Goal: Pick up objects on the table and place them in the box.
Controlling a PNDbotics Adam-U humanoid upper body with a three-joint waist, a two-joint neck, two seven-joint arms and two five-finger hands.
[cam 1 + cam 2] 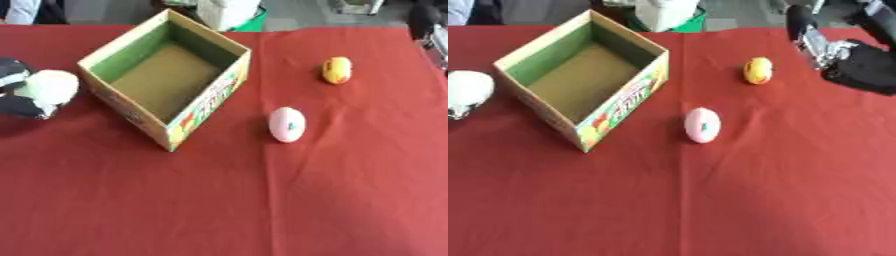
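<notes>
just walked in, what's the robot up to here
It is clearing a red-clothed table into an open cardboard box, which looks empty. Its left hand is curled around a white round object beside the box. A pink egg-shaped object and a yellow-orange one still lie on the cloth.

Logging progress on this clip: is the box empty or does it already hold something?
Empty: the box shows only its bare brown floor; nothing lies inside.

Red-clothed table carries box, pink egg, yellow toy.
</notes>
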